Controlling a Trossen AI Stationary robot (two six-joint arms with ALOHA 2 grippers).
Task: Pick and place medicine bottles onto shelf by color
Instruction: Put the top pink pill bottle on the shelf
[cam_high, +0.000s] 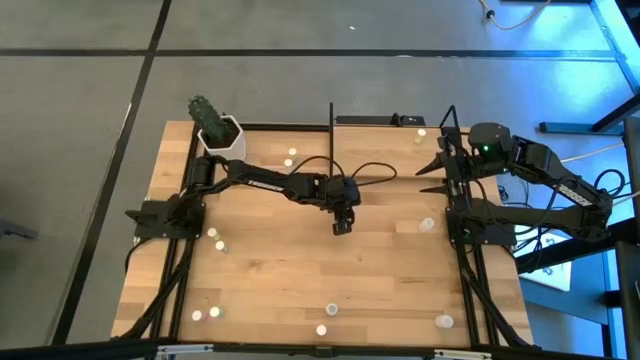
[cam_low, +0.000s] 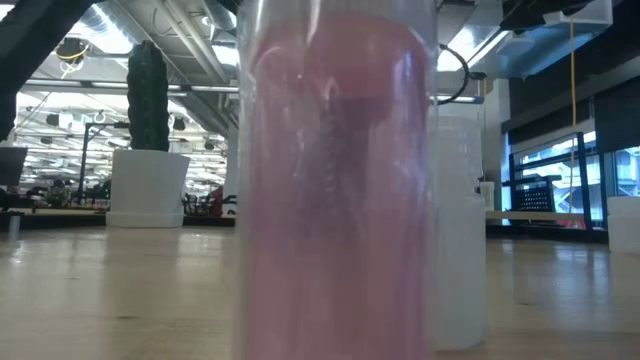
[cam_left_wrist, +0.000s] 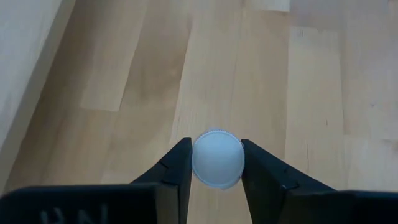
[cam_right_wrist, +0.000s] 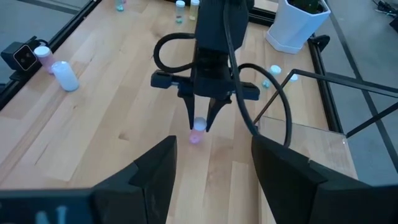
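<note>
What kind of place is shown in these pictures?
Probably a robotics lab in an open industrial hall: a light-wood tabletop fitted with two dark robot arms, exposed ceiling ducts, and a grey concrete floor.

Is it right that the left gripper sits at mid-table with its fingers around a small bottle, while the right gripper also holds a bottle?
Not quite. The left gripper does sit at mid-table, fingers around a small bottle, but the right gripper holds nothing: the right wrist view shows its fingers apart with only bare wood between them.

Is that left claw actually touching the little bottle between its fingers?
Touching. In the left wrist view both fingers press against the sides of the bottle, with no gap showing.
</note>
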